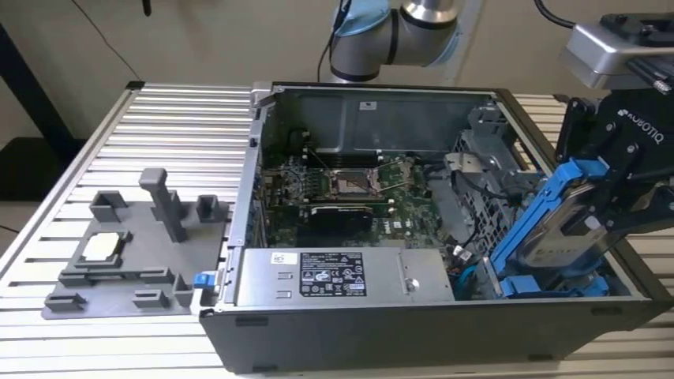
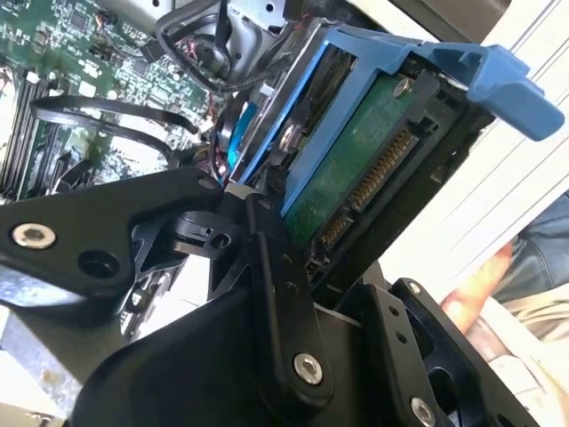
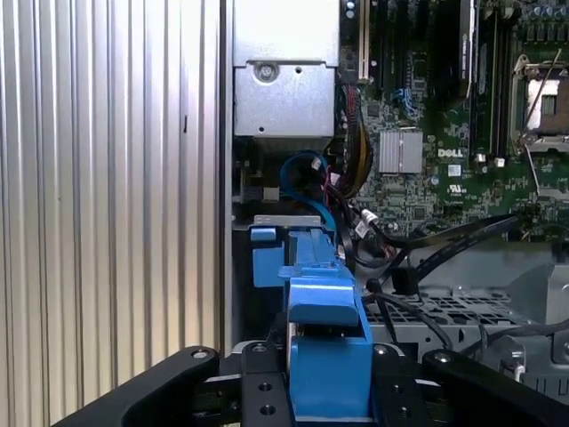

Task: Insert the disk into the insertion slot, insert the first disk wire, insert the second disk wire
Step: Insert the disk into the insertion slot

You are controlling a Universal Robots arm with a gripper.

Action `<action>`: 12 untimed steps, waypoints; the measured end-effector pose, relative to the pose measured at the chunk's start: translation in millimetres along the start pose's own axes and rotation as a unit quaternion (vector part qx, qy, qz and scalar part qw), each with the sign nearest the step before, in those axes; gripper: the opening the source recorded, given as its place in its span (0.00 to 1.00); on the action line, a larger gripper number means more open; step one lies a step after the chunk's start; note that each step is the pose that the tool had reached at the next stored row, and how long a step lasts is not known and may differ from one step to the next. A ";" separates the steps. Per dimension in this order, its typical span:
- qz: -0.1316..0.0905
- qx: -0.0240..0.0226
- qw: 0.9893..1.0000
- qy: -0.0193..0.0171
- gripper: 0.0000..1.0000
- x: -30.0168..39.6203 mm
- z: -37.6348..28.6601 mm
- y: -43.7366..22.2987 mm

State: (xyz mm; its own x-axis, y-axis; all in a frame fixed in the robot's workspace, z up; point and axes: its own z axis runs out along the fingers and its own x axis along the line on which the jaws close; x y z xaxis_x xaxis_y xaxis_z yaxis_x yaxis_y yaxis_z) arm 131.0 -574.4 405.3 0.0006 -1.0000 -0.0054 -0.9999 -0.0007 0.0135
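In the exterior view my gripper (image 1: 595, 212) is shut on the disk (image 1: 556, 230), a silver drive in a bright blue carrier. It is at the case's right end. The disk is steeply tilted, its lower end down at the blue-mouthed insertion slot (image 1: 553, 286). The second wrist view shows the disk's green underside (image 2: 356, 173) and connector, between the black fingers (image 2: 277, 294). In the first wrist view the blue carrier (image 3: 324, 356) sits in my gripper (image 3: 329, 396) above the slot (image 3: 276, 240). A blue wire (image 3: 307, 171) and black wires (image 3: 444, 245) lie loose beside the bay.
The open case holds a motherboard (image 1: 348, 189) and a grey labelled power-supply box (image 1: 331, 276). A grey fixture plate (image 1: 126, 253) lies on the slatted metal table (image 1: 179, 126) at the exterior view's left. A person's hand (image 2: 471, 298) appears near the gripper in the second wrist view.
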 end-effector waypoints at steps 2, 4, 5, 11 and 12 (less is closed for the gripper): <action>0.000 0.000 1.000 0.000 0.33 0.0 3.6 -0.1; 0.000 0.000 1.000 0.000 0.33 0.0 7.4 -0.1; 0.000 0.000 1.000 0.000 0.33 0.0 9.2 -0.2; 0.000 0.000 1.000 0.000 0.33 0.0 20.0 0.4; 0.000 0.000 1.000 0.000 0.33 -0.2 21.8 0.7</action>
State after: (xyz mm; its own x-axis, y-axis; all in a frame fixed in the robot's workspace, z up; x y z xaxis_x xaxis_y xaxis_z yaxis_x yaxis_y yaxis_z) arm 130.0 -574.1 383.5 0.0008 -1.0000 -0.0052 -0.9999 -0.0008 0.0136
